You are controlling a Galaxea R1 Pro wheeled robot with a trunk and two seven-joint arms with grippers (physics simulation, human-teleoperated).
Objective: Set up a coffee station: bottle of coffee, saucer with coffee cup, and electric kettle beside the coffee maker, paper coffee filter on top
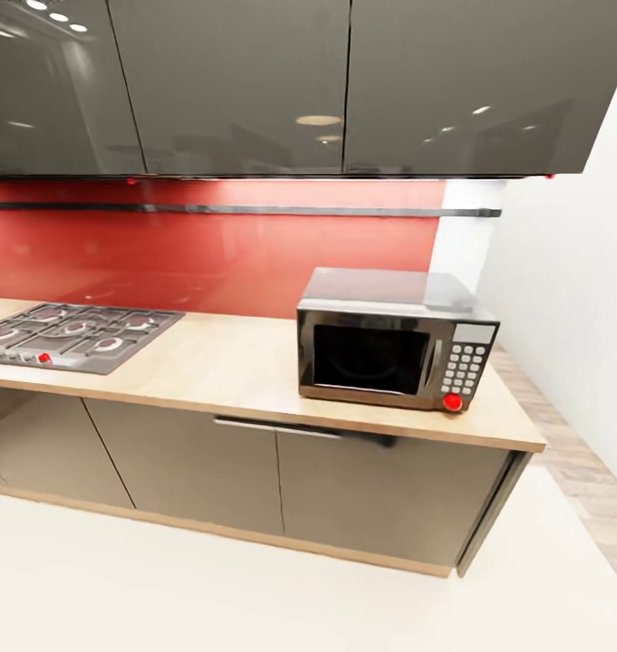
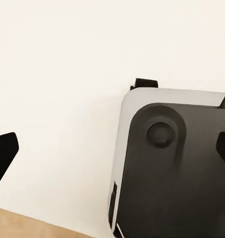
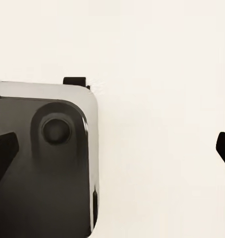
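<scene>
On countertop [image 1: 226,367]: microwave [image 1: 394,340] & hob [image 1: 72,335], no coffee items in sight, robot prob. in transit. Left gripper [image 2: 112,153] & right gripper [image 3: 112,148] hung over floor, fingers apart, empty.

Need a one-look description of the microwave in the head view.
Follow the light wood countertop under the red backsplash to its right end by the white wall. The microwave sits there: a shiny metallic box with a dark window, keypad and red knob, unlike the flat gas hob at left.
</scene>
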